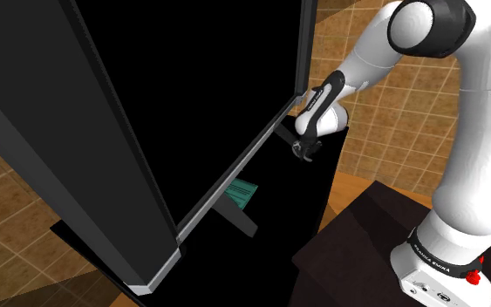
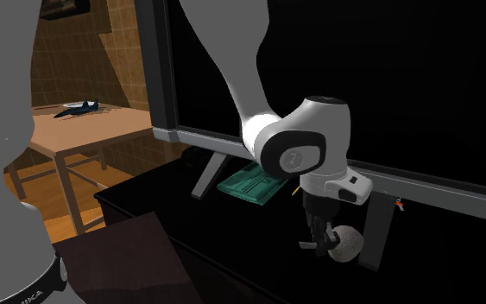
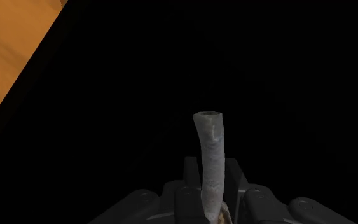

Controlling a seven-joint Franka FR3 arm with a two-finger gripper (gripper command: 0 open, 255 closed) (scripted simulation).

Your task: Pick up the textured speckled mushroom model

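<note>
One pincer [image 2: 319, 243] clamped on the pale mushroom [image 3: 209, 146] by its stem; grasp judged made; next, a straight lift off the black desk [image 2: 150, 197].

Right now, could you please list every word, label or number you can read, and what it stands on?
"IKA": end of a word cut by the picture's edge, on the arm's dark base band.
Same band in the shoulder view: lettering too small to read.
mushroom: none.
</note>
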